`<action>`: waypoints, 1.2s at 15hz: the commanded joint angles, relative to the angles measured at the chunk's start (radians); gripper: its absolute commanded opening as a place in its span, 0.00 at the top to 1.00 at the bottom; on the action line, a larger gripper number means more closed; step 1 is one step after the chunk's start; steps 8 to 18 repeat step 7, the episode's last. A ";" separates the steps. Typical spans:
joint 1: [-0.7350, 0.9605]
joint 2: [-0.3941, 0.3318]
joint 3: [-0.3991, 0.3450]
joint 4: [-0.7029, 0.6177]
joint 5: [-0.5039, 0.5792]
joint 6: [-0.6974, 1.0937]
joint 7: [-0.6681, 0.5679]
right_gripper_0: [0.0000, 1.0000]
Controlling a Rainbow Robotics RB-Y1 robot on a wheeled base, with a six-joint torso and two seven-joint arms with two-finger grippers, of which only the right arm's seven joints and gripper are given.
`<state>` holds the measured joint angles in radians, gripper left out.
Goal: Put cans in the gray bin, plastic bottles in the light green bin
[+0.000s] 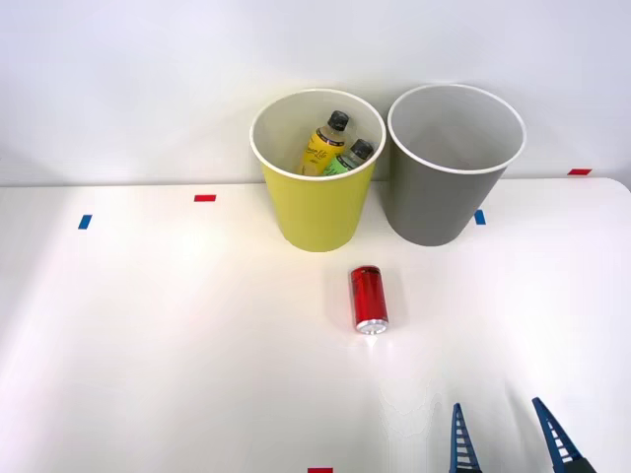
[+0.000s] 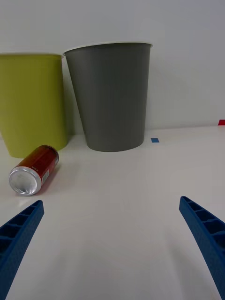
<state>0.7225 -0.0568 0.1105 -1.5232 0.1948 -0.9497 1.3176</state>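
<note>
Red can (image 1: 368,299) lies before both bins, right tool (image 1: 505,439) spread wide nearby.

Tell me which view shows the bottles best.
The front view: both bottles stand leaning inside the light green bin, caps up. The right wrist view catches that bin from the side, so its wall hides them.

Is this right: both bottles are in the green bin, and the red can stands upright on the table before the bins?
Not quite. The front view shows the red can lying on its side, not upright. The bottles are in the green bin.
</note>
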 commanded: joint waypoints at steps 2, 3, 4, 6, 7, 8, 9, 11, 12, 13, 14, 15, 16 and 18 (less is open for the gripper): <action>0.000 0.000 0.000 0.000 0.000 0.000 0.000 0.00; 0.000 0.000 0.000 0.000 0.000 0.000 0.000 0.00; 0.000 0.000 0.000 0.000 0.000 0.000 0.000 0.00; 0.000 0.000 0.000 0.000 0.000 0.000 0.000 0.00; 0.000 0.000 0.000 0.000 0.000 0.000 0.000 0.00; 0.000 0.000 0.000 0.000 0.000 0.000 0.000 0.00; 0.000 0.000 0.000 0.000 0.000 0.000 0.000 0.00; 0.000 0.000 0.000 0.000 0.000 0.000 0.000 0.00; 0.000 0.000 0.000 0.000 0.000 0.000 0.000 0.00; 0.000 0.000 0.000 0.000 0.000 0.000 0.000 0.00; 0.000 0.000 0.000 0.000 0.000 0.000 0.000 0.00; 0.000 0.000 0.000 0.000 0.000 0.000 0.000 0.00; 0.000 0.000 0.000 0.000 0.000 0.000 0.000 0.00; 0.000 0.000 0.000 0.000 0.000 0.000 0.000 0.00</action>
